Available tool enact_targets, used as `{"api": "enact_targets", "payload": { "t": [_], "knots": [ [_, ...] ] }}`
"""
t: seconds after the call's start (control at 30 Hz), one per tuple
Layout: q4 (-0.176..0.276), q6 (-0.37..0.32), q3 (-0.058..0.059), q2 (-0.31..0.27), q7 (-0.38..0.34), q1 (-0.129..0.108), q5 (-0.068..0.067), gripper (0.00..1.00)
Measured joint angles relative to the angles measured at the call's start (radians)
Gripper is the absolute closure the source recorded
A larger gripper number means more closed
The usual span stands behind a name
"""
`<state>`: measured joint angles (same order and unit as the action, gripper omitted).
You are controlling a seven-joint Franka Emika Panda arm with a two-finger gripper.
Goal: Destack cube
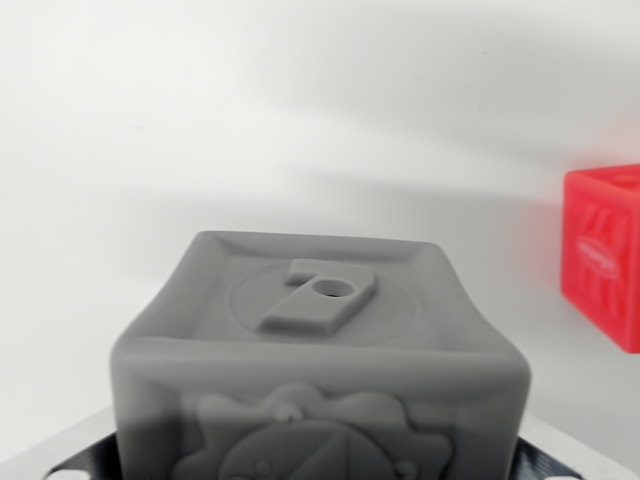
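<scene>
A grey cube fills the lower middle of the wrist view, very close to the camera. Its top face carries a raised tab with a small hole, and its front face has an embossed relief. My gripper sits at the bottom edge. Only silver-grey and dark finger parts show, at the cube's lower left and lower right, and they hug its sides. The jaws look shut on the grey cube, though the fingertips are hidden behind it. A red cube rests on the white surface at the wrist view's right edge, partly cut off.
A plain white surface spreads behind and around both cubes, with soft shadows across it. Nothing else stands on it in this view.
</scene>
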<state>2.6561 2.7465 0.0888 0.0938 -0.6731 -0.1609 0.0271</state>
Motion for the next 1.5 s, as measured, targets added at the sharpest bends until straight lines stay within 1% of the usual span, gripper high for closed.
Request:
{"api": "enact_targets", "payload": {
  "t": [0.37,0.8,1.5],
  "knots": [
    [0.011,0.016,-0.010,0.005,-0.079,-0.038,0.000,1.00],
    [0.018,0.030,-0.019,0.013,-0.167,-0.082,0.000,1.00],
    [0.021,0.053,-0.027,0.032,-0.293,-0.152,0.000,1.00]
  ]
}}
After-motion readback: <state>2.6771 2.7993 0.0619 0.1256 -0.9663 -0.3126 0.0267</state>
